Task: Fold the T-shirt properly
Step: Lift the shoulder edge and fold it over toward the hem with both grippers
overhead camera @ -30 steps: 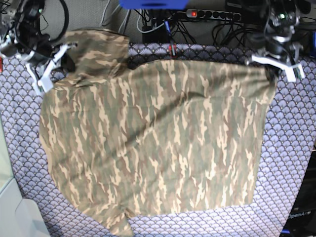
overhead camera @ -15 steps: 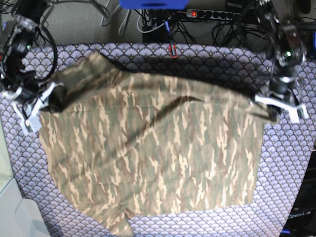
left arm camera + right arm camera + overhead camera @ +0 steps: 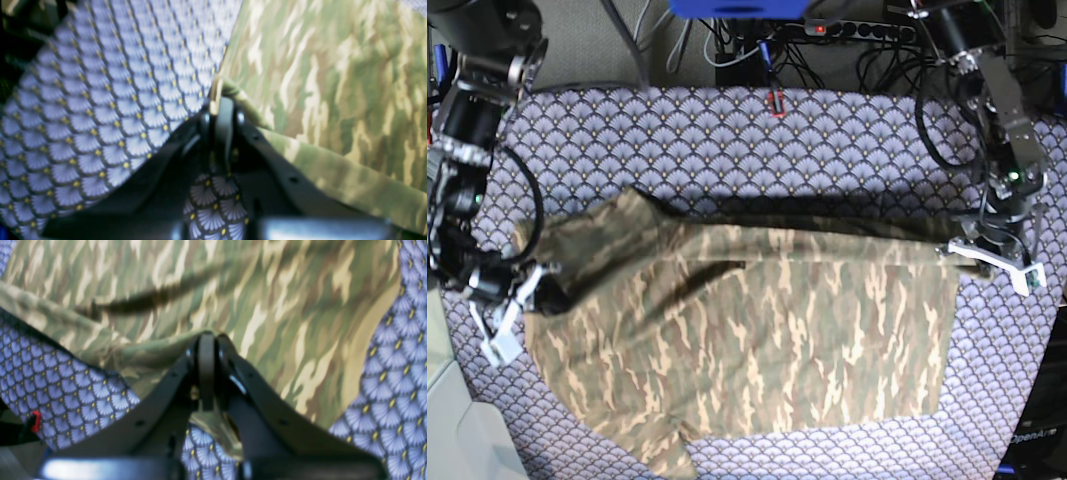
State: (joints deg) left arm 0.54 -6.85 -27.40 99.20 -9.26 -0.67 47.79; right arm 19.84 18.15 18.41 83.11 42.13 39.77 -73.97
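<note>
Table cloth (image 3: 847,140): purple, scallop-patterned with yellow dots, covered the table.
Power strip (image 3: 852,30): lay beyond the far edge, red switch lit.
Cables (image 3: 757,55): were tangled beside the strip.

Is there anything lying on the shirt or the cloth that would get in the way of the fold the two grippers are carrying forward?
Nothing visible does. The left gripper and right gripper each pinch an edge of the T-shirt, and the shirt surface ahead and the table cloth around it show no other objects.
</note>
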